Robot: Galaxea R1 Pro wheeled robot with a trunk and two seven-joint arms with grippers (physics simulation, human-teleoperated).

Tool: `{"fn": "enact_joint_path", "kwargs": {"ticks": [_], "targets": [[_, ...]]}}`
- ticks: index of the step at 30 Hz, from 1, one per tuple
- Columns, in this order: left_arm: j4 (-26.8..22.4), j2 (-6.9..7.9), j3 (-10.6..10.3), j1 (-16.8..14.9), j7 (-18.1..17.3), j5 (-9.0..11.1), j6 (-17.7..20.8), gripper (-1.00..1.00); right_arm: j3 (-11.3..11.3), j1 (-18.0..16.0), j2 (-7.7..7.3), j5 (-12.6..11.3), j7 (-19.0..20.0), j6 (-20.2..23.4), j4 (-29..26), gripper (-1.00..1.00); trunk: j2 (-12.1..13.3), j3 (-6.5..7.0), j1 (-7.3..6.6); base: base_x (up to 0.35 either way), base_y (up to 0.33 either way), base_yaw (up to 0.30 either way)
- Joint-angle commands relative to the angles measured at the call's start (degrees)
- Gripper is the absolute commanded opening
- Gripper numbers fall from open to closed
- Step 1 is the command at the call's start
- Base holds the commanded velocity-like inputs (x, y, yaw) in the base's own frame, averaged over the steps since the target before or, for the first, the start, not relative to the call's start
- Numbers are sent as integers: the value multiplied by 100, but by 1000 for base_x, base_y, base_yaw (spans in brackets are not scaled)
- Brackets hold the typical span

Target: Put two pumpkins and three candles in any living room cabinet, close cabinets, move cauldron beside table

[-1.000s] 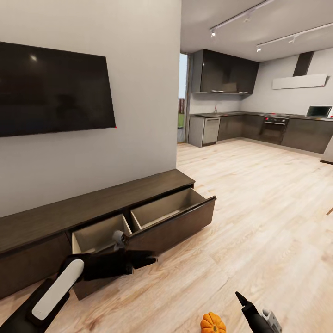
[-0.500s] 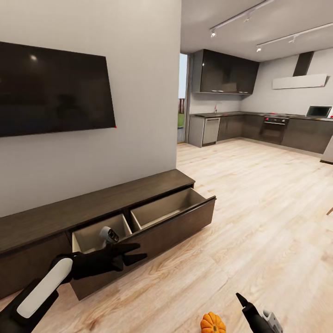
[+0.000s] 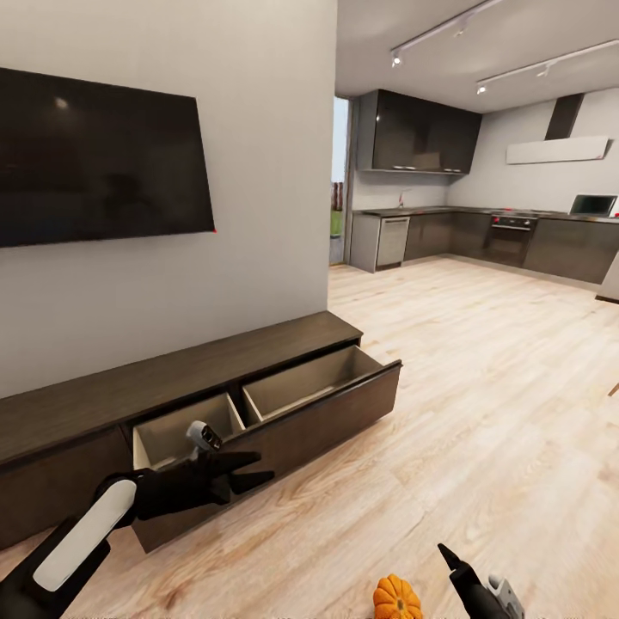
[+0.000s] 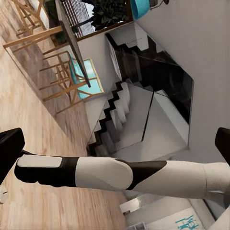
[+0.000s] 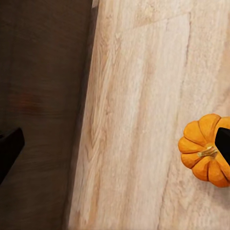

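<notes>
Left gripper hovers fingers apart, empty, at the open drawer of the cabinet. Right gripper open, empty, beside the pumpkin on the floor. Step: stowing pumpkin. Next: right closes on it, lifts to drawer.

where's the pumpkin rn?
In the head view the pumpkin sits on the wood floor at the bottom edge, just left of the right hand and in front of the open cabinet drawer.

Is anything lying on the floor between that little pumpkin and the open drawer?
No, bare floor separates the pumpkin from the open drawer, seen in the head view.
</notes>
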Motion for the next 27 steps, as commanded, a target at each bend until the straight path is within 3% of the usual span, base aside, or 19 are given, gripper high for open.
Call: {"fn": "enact_joint_path", "kwargs": {"ticks": [1, 27], "targets": [[3, 4, -11, -6, -10, 18, 21, 100, -13, -8, -3, 4, 34, -29, 21, 100, -44, -24, 22, 0, 0, 0], [129, -8, -23, -6, -3, 17, 14, 100, -4, -8, 14, 7, -30, -185, 21, 100, -1087, -491, 593, 0, 0, 0]]}}
